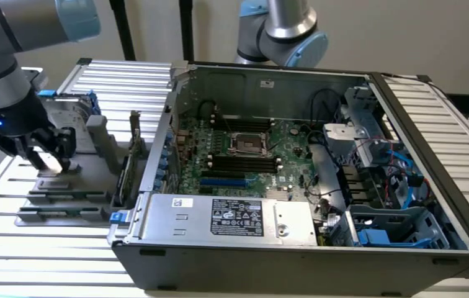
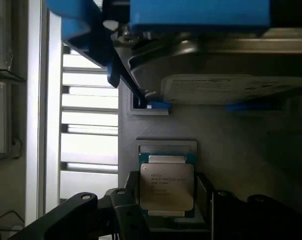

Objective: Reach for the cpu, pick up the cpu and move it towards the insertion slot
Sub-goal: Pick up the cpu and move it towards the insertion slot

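Low over the grey moulded fixture tray (image 1: 61, 198) at the exterior view's left: black two-fingered gripper (image 1: 46, 155), wrist pointing down. Jaws closed on the cpu, one on each side, gripping its edges. Small flat square chip, silver metal top with printed text, tan-green rim, held between the fingers above a shallow square recess of the tray. Lifted a little. Just beyond the chip on the same tray: large silver hard drive with blue brackets (image 2: 230, 87). Tray resting on silver slatted table (image 1: 118, 81), beside the open dark grey computer case (image 1: 301, 254). Well apart from the gripper, inside the case on the green board: insertion slot (image 1: 249, 143), square, dark centre, silvery frame, unoccupied.
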Motion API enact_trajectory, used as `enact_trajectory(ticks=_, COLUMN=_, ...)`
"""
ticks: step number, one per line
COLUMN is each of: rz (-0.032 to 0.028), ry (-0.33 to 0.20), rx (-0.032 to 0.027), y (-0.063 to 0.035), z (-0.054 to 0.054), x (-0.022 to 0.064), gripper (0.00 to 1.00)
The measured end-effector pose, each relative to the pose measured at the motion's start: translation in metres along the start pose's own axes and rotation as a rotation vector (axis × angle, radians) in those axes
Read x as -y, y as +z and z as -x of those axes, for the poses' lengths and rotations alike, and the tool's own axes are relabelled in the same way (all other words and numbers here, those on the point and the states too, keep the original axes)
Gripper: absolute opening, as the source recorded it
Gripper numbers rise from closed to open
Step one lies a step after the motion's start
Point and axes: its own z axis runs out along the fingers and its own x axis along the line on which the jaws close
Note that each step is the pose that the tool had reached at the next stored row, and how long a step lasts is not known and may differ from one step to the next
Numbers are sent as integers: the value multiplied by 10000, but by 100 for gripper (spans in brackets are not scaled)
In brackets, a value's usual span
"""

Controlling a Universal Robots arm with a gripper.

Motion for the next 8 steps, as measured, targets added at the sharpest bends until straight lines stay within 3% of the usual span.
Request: enact_trajectory(ticks=8, rz=0, ry=-1, rx=0, y=-361, z=12, x=-12, gripper=55)
